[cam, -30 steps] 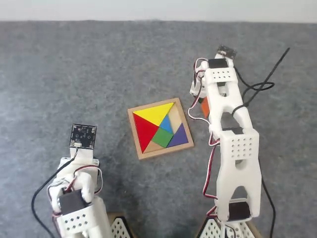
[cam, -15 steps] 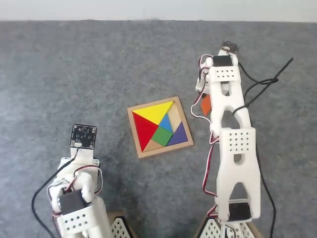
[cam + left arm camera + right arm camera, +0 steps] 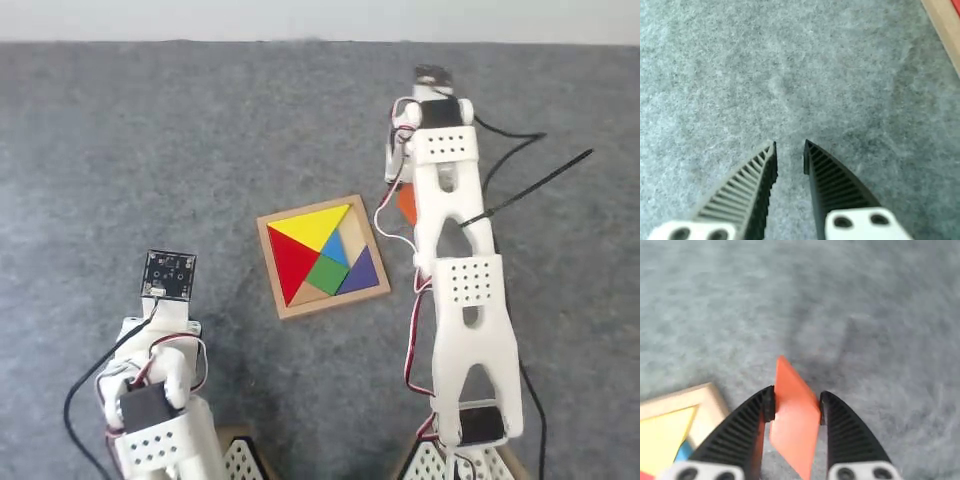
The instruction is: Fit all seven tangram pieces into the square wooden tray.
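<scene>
— So, where is the orange piece (image 3: 794,422) sitting?
— The right gripper (image 3: 796,399) is pinching it between its 2 fingers and holding it clear of the grey bench (image 3: 150,150), near the tray's right side but not touching it.
— And the square wooden tray (image 3: 337,303)?
— It is lying mid-bench, slightly turned, and is carrying 5 pieces: a yellow triangle (image 3: 312,228), a red triangle (image 3: 291,265), a green square (image 3: 325,274), a blue triangle (image 3: 336,251) and a purple triangle (image 3: 360,272). A bare wood patch (image 3: 353,236) is showing beside the blue one.
— And the left gripper (image 3: 790,145)?
— It is hanging low over the bench, well apart from the tray, with its fingers slightly spread and gripping nothing.
</scene>
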